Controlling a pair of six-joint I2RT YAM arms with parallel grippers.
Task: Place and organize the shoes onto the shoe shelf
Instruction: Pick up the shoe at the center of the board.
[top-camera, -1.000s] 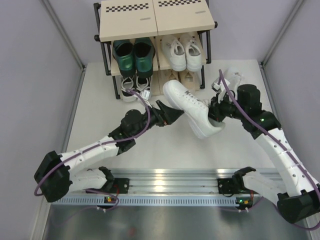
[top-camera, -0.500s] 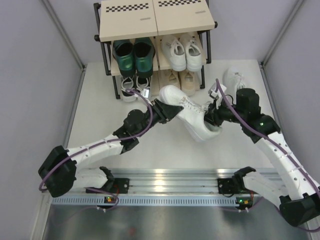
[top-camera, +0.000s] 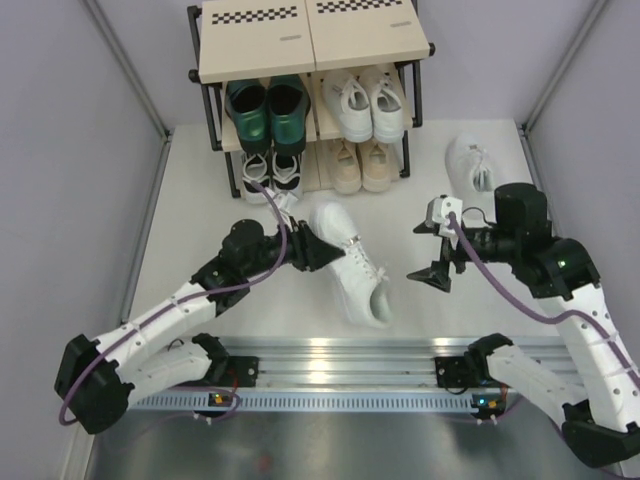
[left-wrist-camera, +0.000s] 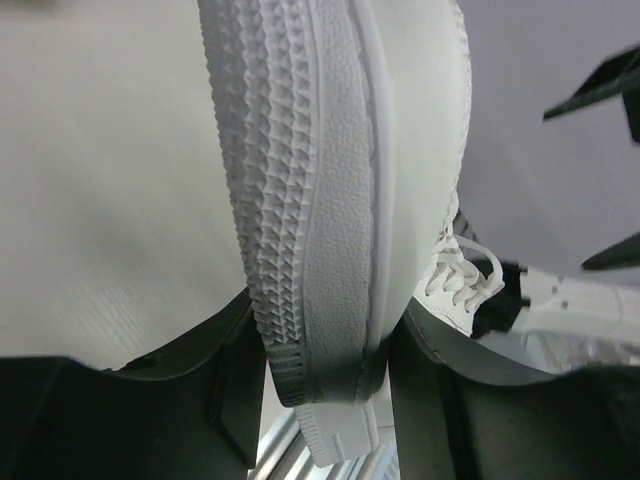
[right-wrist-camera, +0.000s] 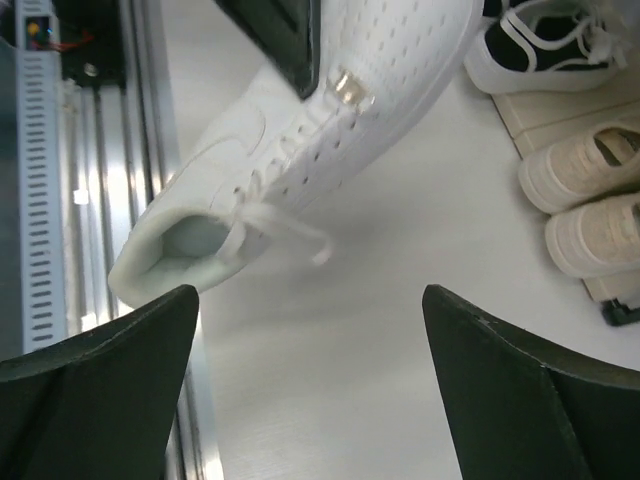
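Observation:
My left gripper (top-camera: 314, 246) is shut on the toe of a white sneaker (top-camera: 352, 268), whose heel points toward the near rail. In the left wrist view its ribbed sole (left-wrist-camera: 310, 200) is pinched between my two fingers (left-wrist-camera: 225, 385). My right gripper (top-camera: 433, 251) stands open to the right of that shoe with nothing between its fingertips (right-wrist-camera: 100, 365); the sneaker (right-wrist-camera: 300, 165) lies beyond them. A second white sneaker (top-camera: 470, 163) lies on the table right of the shoe shelf (top-camera: 310, 45). The shelf holds green heeled shoes (top-camera: 265, 112), white sneakers (top-camera: 365, 105), beige sneakers (top-camera: 362, 165) and black-and-white sneakers (top-camera: 272, 170).
A metal rail (top-camera: 340, 355) runs along the near table edge, just behind the held sneaker's heel. Grey walls close in the table on the left and right. The shelf's top board carries checkered strips (top-camera: 258, 14).
My right gripper has opened, let go of the sneaker's heel and drawn back to the right. My left gripper has shut on the toe and carried the shoe nearer and leftward.

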